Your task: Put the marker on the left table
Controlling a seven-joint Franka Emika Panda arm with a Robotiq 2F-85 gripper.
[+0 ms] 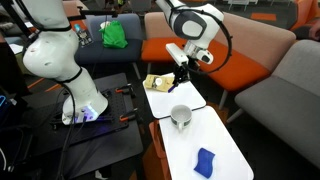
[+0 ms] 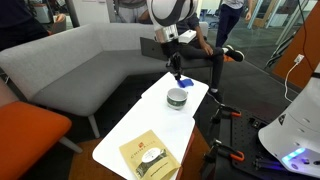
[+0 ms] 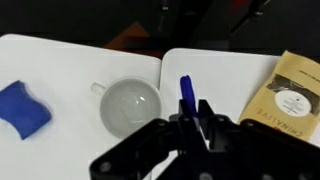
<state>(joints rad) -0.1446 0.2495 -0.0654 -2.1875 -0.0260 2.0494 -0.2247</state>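
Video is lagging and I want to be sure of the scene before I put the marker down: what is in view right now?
marker: one, dark blue, sticking out of the claw
cup: one, white, on a white table
blue lump: one, blue, same table as the cup
packet: one, tan, on the adjoining table
tables: two, white, end to end
orange sofa: one, behind the tables
grey sofa: one, beside the tables
green item: one, on a dark seat
claw: one, black, shut on the marker, above the tables

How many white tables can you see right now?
2. One table holds the cup and blue cloth; the second table, beside it, holds the tan packet. More may lie off-frame.
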